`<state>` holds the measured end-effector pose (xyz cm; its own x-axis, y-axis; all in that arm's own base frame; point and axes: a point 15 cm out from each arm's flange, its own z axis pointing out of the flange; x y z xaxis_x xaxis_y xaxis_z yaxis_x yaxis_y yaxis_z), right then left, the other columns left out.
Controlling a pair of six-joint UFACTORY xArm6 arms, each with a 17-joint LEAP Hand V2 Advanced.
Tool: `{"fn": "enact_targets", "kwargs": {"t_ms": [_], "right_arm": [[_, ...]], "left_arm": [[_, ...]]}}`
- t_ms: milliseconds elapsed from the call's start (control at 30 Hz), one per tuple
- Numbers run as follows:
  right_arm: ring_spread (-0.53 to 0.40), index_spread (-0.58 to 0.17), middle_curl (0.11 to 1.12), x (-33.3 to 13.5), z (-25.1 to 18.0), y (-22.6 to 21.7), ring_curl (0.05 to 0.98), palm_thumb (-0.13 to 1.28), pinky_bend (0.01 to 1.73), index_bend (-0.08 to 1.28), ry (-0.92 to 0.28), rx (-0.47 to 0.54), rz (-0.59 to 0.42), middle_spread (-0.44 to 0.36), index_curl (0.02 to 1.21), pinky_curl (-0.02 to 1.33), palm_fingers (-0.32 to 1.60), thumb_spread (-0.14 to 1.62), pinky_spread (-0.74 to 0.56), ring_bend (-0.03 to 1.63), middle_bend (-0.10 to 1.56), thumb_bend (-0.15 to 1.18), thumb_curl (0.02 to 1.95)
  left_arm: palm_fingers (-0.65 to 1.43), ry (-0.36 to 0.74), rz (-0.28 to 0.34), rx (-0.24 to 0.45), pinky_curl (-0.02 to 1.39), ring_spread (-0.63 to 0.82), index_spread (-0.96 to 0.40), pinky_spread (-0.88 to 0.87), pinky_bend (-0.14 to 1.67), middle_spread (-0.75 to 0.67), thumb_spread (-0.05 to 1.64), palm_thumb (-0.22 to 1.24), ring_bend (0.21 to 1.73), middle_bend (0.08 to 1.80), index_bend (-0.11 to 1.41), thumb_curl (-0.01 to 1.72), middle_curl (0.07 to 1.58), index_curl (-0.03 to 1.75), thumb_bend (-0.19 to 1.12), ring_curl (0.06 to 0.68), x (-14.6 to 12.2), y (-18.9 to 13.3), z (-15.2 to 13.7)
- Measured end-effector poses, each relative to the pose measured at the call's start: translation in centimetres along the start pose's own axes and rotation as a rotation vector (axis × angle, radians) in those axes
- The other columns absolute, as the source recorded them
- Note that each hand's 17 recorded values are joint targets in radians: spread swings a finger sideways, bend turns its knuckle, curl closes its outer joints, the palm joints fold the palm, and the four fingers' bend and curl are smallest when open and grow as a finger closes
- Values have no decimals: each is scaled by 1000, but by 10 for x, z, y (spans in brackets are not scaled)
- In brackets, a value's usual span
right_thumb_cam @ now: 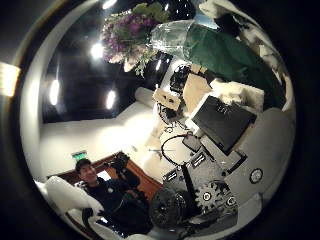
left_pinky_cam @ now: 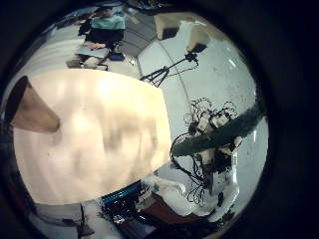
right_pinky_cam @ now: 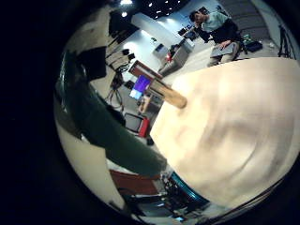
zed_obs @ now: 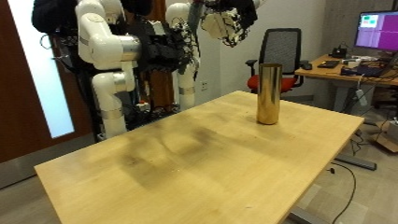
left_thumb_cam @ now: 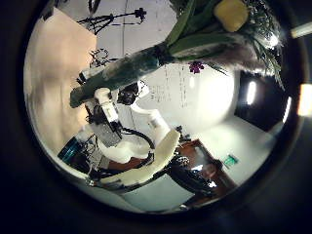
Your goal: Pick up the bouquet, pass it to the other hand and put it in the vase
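Outside view: a light wooden table (zed_obs: 187, 163) carries one tall brass-coloured metal cylinder vase (zed_obs: 267, 93), upright near the far corner. Both white arms come in at the upper left. One bouquet of purple and yellow flowers with a dark green wrapped stem (zed_obs: 228, 21) is held high at the top edge, well above the table and well apart from the vase. A dark hand (zed_obs: 168, 42) sits just beside it (which hand, I cannot tell from here).

The palm views add what that view hides. The left thumb side view shows the green stem running across close to the palm, with a yellow bloom and purple flowers at its end. The right thumb side view shows the purple flowers clear of the hand and the green wrap lying against the black and white parts of the right hand (right_thumb_cam: 215, 130). Both little finger side views look down on the table and the single vase, the stem crossing beside them.

Whether the right hand's fingers clasp the stem I cannot tell. The same goes for the left hand.
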<state>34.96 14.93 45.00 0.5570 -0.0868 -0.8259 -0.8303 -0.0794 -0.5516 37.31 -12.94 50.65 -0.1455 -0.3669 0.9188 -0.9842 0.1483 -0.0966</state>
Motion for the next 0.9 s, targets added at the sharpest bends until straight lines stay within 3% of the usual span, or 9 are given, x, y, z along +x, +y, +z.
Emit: {"fn": "enact_targets", "kwargs": {"t_ms": [233, 467, 667, 700, 733, 833, 900], "right_arm": [[-183, -316, 755, 5, 20, 1, 619, 1201, 1195, 944, 17, -31, -14, -135, 1109, 840, 1139, 175, -263, 1442, 1352, -21, 939], [-183, -314, 753, 10, 42, 1, 619, 1200, 1186, 946, 45, -61, -34, -135, 1106, 854, 1139, 167, -268, 1442, 1353, -19, 938], [-185, -313, 752, 7, 48, 0, 620, 1200, 1180, 951, 65, -66, -61, -135, 1107, 865, 1138, 165, -271, 1440, 1355, -19, 937], [-185, -313, 752, 9, 48, -1, 621, 1198, 1178, 952, 71, -62, -60, -135, 1107, 867, 1138, 163, -272, 1440, 1355, -20, 937], [-185, -313, 752, 10, 48, -2, 621, 1197, 1177, 953, 83, -61, -63, -135, 1108, 870, 1138, 161, -272, 1440, 1355, -19, 937], [-185, -313, 751, 12, 47, -3, 622, 1197, 1174, 953, 107, -58, -74, -135, 1108, 874, 1138, 159, -273, 1439, 1356, -19, 938], [-186, -313, 751, 15, 45, -6, 622, 1196, 1172, 954, 123, -47, -76, -135, 1109, 878, 1138, 158, -274, 1439, 1356, -19, 939]], "left_arm": [[297, 53, -29, -49, 320, 434, 276, 382, 262, 211, 781, 212, 594, 417, 141, 328, 386, 254, -37, 192, 1, 4, 9], [366, 177, -60, -153, 317, 360, 257, 288, 268, 62, 774, 228, 614, 528, 160, 332, 427, 261, -36, 186, 13, 13, 14], [489, 203, -77, -205, 305, 159, 188, 161, 270, -150, 780, 281, 676, 697, 180, 337, 506, 287, -32, 185, 19, 14, 17], [571, 207, -80, -204, 308, 69, 161, 84, 318, -205, 783, 299, 717, 725, 169, 339, 520, 290, -29, 187, 19, 14, 17], [710, 213, -83, -205, 337, -111, 105, -125, 470, -292, 800, 359, 782, 790, 144, 345, 553, 280, -18, 202, 20, 14, 18], [799, 236, -107, -210, 380, -272, 55, -347, 653, -362, 829, 443, 860, 812, 129, 353, 587, 265, -7, 232, 23, 11, 18], [918, 258, -118, -209, 426, -418, -6, -547, 830, -430, 859, 588, 966, 875, 101, 371, 629, 230, 23, 276, 25, 9, 18]]}}
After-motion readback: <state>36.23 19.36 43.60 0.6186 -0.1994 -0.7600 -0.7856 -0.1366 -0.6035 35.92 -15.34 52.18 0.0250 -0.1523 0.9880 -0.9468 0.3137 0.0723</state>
